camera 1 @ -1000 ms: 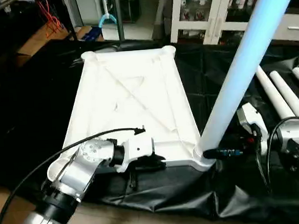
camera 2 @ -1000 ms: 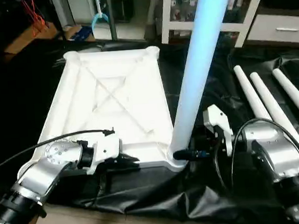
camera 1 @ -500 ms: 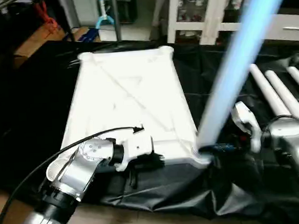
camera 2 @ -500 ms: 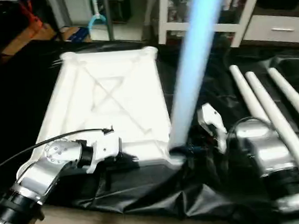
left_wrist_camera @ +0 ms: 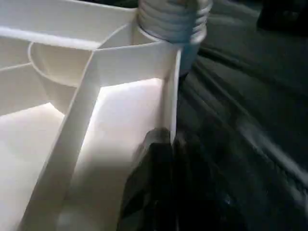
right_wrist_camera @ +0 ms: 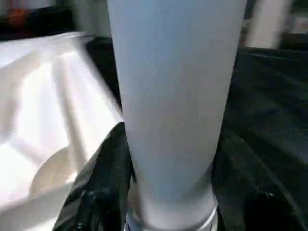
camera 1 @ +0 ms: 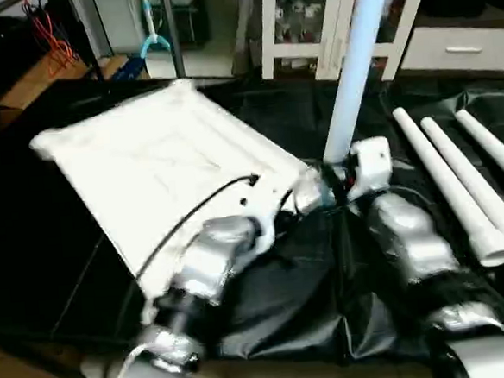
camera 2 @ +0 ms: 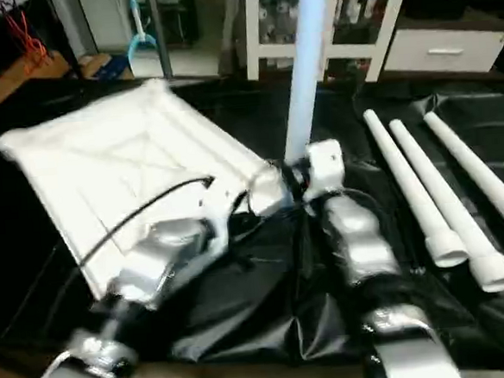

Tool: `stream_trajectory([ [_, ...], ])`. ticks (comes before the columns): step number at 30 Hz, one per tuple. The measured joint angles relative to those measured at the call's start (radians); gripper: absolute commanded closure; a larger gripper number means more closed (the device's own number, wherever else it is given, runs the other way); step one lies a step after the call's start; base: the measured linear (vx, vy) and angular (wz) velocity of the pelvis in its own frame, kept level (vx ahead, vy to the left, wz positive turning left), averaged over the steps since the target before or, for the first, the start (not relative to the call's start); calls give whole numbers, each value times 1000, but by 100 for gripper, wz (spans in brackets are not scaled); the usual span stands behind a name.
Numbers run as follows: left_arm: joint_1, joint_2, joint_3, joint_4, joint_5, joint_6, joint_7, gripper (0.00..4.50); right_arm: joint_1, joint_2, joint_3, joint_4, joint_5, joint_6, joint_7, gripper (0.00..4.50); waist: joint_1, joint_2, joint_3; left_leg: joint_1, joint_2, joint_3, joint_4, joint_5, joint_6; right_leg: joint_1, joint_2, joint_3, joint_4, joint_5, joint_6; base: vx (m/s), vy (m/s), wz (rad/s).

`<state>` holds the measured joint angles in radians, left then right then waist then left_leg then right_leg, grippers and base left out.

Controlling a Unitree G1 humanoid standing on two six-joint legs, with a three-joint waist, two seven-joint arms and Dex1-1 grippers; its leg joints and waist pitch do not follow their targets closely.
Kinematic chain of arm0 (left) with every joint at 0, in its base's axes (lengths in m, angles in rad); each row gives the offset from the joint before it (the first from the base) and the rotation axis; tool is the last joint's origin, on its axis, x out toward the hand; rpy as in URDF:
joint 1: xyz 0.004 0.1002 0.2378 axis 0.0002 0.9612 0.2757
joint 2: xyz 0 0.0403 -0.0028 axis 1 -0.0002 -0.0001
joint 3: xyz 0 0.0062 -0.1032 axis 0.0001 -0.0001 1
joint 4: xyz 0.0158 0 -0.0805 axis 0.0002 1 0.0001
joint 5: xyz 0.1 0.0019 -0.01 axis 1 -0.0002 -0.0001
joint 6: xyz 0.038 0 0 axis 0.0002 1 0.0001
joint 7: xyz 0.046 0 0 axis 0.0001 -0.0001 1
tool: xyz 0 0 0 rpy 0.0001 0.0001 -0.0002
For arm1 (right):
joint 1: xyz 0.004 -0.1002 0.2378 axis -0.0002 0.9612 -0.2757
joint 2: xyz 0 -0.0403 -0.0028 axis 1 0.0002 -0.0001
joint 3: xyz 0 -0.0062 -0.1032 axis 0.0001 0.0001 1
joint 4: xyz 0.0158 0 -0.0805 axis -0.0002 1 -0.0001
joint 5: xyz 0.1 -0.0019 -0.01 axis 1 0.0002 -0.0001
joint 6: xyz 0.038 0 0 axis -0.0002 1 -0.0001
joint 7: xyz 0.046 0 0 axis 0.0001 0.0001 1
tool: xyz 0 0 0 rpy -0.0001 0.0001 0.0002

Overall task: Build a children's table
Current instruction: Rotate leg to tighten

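A white plastic table top [camera 1: 155,165] lies upside down on a black sheet [camera 1: 286,299] that covers the tabletop, its ribbed underside facing up. It sits at an angle, one corner pointing away toward the far left and its near right corner close to the middle of the scene.

A long white leg [camera 1: 352,69] stands upright at that near right corner, its threaded lower end sitting at the round corner socket [left_wrist_camera: 53,62]. In the left wrist view the threads [left_wrist_camera: 173,19] show just above the socket rim.

The right gripper [right_wrist_camera: 163,192] is closed around the lower part of this leg, one black finger [right_wrist_camera: 103,178] pressed against each side of the tube. The silver right forearm [camera 1: 403,239] reaches in from the near right.

The left gripper [left_wrist_camera: 161,159] is pinched onto the thin side wall of the table top, just near the corner with the leg, its fingers nearly together on the rim. The left forearm [camera 1: 209,261] comes in from the near left, with a black cable [camera 1: 189,219] looping over it.

Three more white legs [camera 1: 459,183] lie side by side on the black sheet at the right, well apart from the top. A white cabinet with glass doors [camera 1: 309,21] stands at the far side of the room.
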<state>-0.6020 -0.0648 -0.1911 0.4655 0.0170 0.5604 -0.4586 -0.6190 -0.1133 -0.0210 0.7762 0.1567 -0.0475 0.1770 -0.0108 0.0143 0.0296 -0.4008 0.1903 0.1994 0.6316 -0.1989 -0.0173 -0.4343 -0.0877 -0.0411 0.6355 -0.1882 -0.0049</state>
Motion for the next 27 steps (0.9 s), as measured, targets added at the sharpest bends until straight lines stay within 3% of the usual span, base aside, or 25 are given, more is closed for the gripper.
stream_trajectory([
  [6,-3,-10,11,0,10,0,26,450,-46,38,-18,88,-14,-75,-63,259,-1,0,0,-2,0,0,0,-3,4,0,0,-2,-4,0,0,0,0,0],
  [7,-3,-8,8,-1,10,0,26,450,-47,39,-21,92,-14,-81,-58,203,-1,0,0,-2,0,0,0,-3,4,0,0,-2,-4,0,0,0,0,0],
  [8,-1,-6,8,-5,10,2,25,450,-46,39,-23,92,-13,-86,-49,189,-1,0,0,-2,1,0,0,-3,4,0,0,-2,-4,0,0,0,0,0],
  [11,2,15,8,-13,10,2,24,450,-31,48,-23,90,-10,-97,8,176,-10,0,0,-2,2,-1,0,-3,4,0,2,-2,-3,0,0,0,0,0],
  [17,11,49,5,-33,10,-3,5,450,19,49,-9,35,-10,-119,75,129,-10,0,0,-2,4,-1,0,-3,5,-1,4,-3,-3,0,0,0,0,0],
  [22,72,187,-42,-115,16,-74,-143,450,159,-35,78,-194,-15,-55,208,92,1,3,2,-3,8,-3,0,-3,5,-1,7,-4,-3,-1,-1,0,0,0],
  [25,161,361,-101,-195,7,-258,-340,450,227,-188,99,-368,22,29,386,58,20,7,3,-2,8,-3,0,-3,5,0,7,-4,-4,-1,-1,0,0,0],
  [27,187,421,-114,-214,-3,-329,-440,450,255,-245,107,-436,68,71,519,58,34,6,4,-3,10,-3,1,-4,3,0,9,-4,-4,-1,-1,0,0,0],
])
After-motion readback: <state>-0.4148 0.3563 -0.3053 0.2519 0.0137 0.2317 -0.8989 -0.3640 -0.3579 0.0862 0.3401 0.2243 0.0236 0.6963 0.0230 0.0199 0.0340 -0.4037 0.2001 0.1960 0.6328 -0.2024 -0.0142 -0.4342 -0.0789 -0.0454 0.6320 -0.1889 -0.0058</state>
